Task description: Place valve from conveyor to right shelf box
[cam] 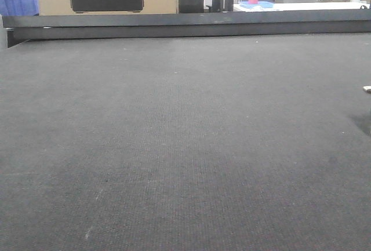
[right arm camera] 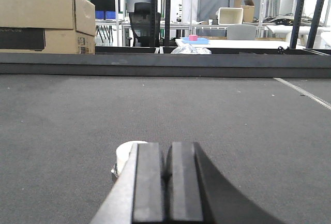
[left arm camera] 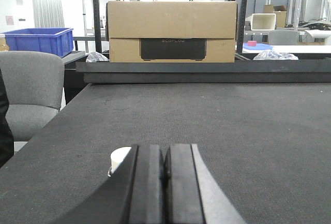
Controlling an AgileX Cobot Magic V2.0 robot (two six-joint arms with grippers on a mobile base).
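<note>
1. Blue crate (left arm camera: 39, 40), far left background of the left wrist view, beyond the belt. Not part of the task.
2. Grey chair (left arm camera: 31, 89), just off the left edge of the belt.
3. Cardboard box (left arm camera: 170, 30), large, with a dark printed panel, standing behind the far rail.
4. Left hand (left arm camera: 165, 157), low over the belt. Its two dark pads are pressed together with nothing between them. A small white round piece (left arm camera: 121, 158) sits just beside its left finger; whether this is the hand's own fitting cannot be told.
5. Conveyor surface (cam: 174, 146), wide, dark grey and finely woven, filling all three views, with a black rail (cam: 191, 28) along its far edge.
6. Right hand (right arm camera: 166, 154), likewise low over the belt, pads together and holding nothing.
7. Pale fragment (cam: 367, 88) at the extreme right edge of the front view, cut off by the frame and too small to identify.
8. Valve: not identifiable in any view. The fragment in item 7 is the only candidate.
9. Right shelf box: not in view.
10. Step in hand, by judgement: waiting or searching, before any pickup.
11. Next move, by judgement: locate the valve on the belt, part the right hand's pads, and bring that hand down over it.
</note>
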